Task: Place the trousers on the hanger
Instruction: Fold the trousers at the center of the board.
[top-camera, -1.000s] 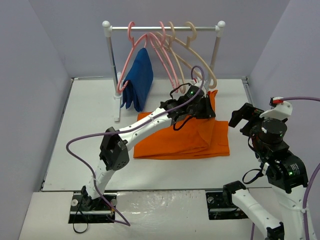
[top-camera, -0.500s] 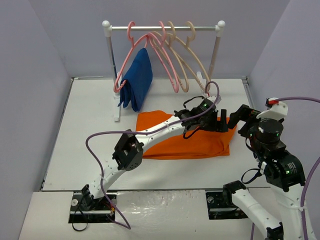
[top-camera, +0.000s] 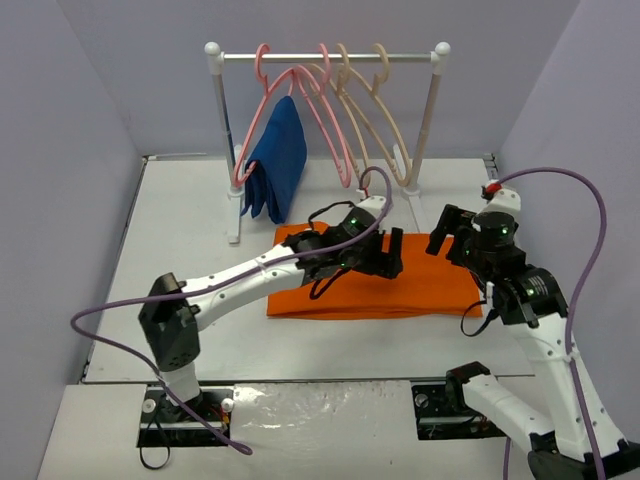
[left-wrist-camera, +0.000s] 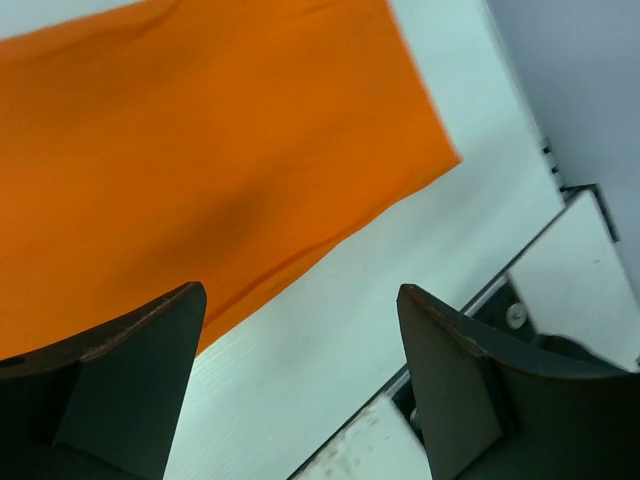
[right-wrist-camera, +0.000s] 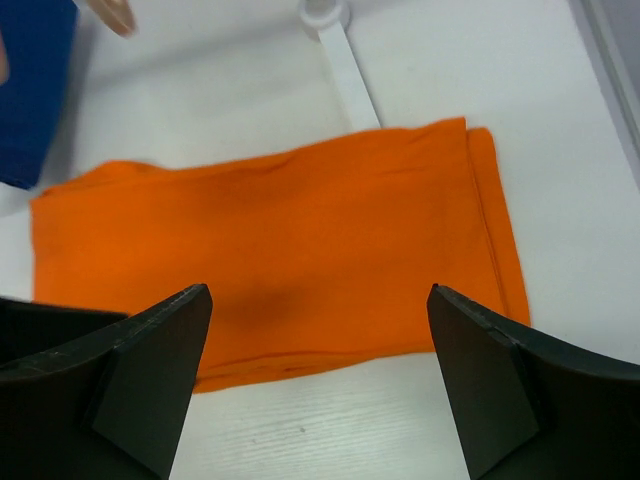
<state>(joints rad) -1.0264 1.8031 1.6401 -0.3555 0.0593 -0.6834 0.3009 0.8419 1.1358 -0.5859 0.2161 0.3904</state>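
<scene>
The trousers (top-camera: 430, 285) lie folded into a flat, smooth orange rectangle of soft cloth on the white table (top-camera: 180, 230), right of centre and near the rack (top-camera: 330, 57). The slim cream plastic hanger (top-camera: 392, 125) hangs by its curved hook at the rail's right end, beside pink hangers (top-camera: 300, 85), one carrying a draped blue garment (top-camera: 280, 155). The left gripper (left-wrist-camera: 300, 295) hovers over the cloth's middle (its arm hides part of it) with fingers spread wide and holding nothing, and the right gripper (right-wrist-camera: 318, 290) hangs at the right edge, equally wide.
</scene>
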